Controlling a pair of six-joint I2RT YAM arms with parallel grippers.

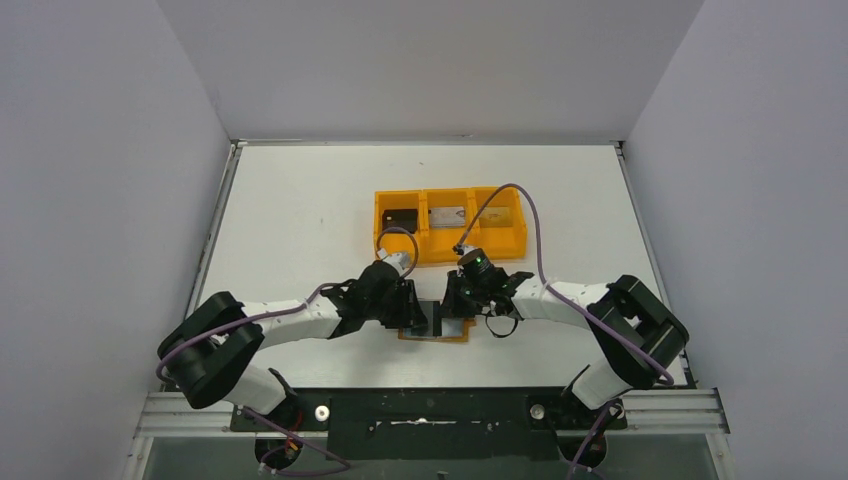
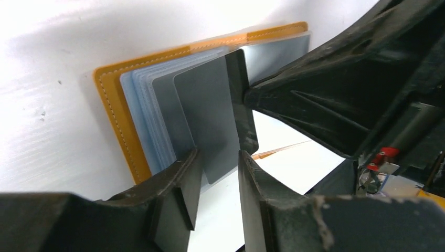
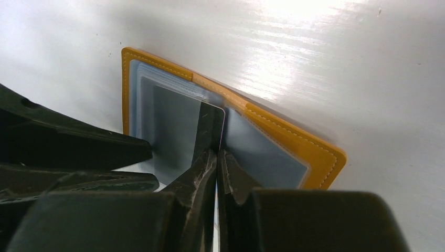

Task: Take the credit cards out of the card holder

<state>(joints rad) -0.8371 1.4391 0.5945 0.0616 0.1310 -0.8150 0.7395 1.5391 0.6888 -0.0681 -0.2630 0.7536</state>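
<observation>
The tan-brown card holder lies open on the table between my two grippers, and its stitched edge and clear sleeves show in both wrist views. My right gripper is shut on the black-striped edge of a grey credit card. The card leans out of the sleeves. Its lower corner sits in the gap of my open left gripper, with neither finger pressing it. The holder's right half lies flat.
An orange three-compartment tray stands just beyond the holder, with a dark card in its left bin and a silvery one in the middle. The two grippers are nearly touching. Grey walls enclose the white table.
</observation>
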